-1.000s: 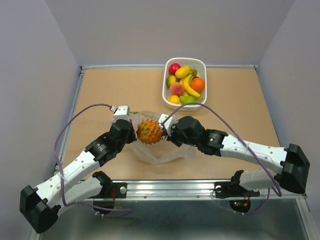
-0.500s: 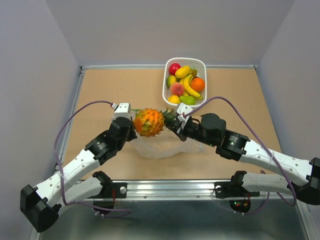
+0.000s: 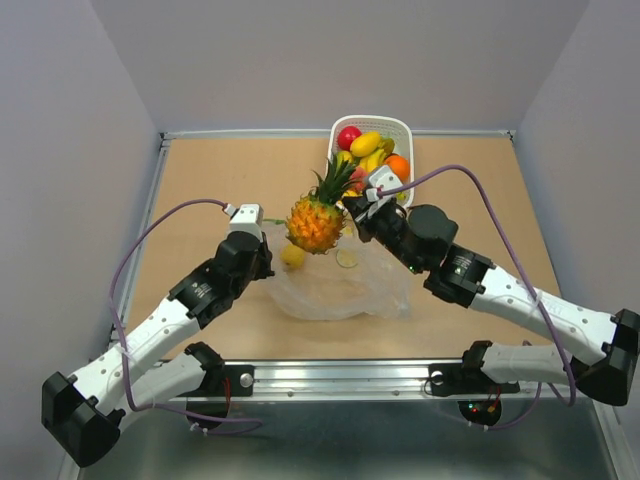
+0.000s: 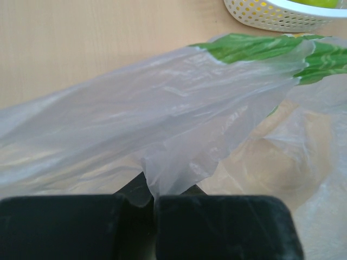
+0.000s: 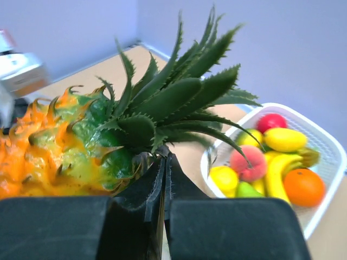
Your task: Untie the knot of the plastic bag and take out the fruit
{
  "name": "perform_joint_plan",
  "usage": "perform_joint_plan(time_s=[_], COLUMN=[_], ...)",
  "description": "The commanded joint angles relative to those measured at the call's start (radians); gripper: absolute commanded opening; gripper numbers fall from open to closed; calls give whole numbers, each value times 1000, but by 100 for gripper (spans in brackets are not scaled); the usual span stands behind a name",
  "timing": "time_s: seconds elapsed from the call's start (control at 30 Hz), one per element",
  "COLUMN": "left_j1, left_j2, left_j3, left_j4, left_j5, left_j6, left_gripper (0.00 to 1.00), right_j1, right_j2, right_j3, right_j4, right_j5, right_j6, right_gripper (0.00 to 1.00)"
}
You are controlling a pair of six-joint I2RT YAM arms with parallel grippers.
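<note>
Clear plastic film, printed with green-and-yellow citrus slices, makes up the plastic bag (image 3: 340, 285), which lies crumpled on the desk (image 3: 220, 180) near the middle of its near edge, between the two arms. The left gripper (image 3: 262, 262) sits at the bag's left side. In the left wrist view its jaws are pressed together on a fold of the film, which stretches away from them toward the far edge. A small round yellow item shows just beside this gripper; whether it lies inside the bag or is one of its prints cannot be told.

The right gripper (image 3: 352, 205) holds the pineapple (image 3: 315, 222) clear of the desk, above the bag's far edge. In the right wrist view its jaws are clamped narrowly on the base of the green crown, with the orange-and-green body hanging to the left.

A white slotted basket (image 3: 370, 122) stands at the far edge, right of centre, just beyond the pineapple. It contains a red apple (image 3: 348, 136), an orange (image 3: 398, 166), a peach (image 5: 244, 162) and bananas (image 5: 279, 173).
</note>
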Motion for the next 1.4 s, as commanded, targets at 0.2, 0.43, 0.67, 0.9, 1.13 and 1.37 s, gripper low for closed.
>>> perform_joint_plan(time_s=[0.2, 0.43, 0.67, 0.9, 1.13, 1.37], left_j1=[41, 64, 73, 76, 81, 85], left_j2=[8, 26, 31, 28, 22, 17], left_j3=[4, 0, -2, -7, -8, -10], left_j4=[46, 55, 58, 61, 60, 64], left_j5=[59, 109, 136, 143, 143, 154], left_j6=[19, 16, 17, 16, 19, 17], left_gripper=[0, 0, 0, 0, 0, 0], right_j1=[-186, -272, -469, -591, -625, -628], right_j2=[48, 126, 293, 548, 766, 737], right_j3=[47, 72, 170, 292, 403, 362], right_j4=[123, 124, 129, 176, 175, 173], right_j5=[-88, -25, -43, -143, -93, -30], right_j6=[18, 37, 83, 115, 167, 227], right_gripper=[1, 1, 1, 1, 1, 47])
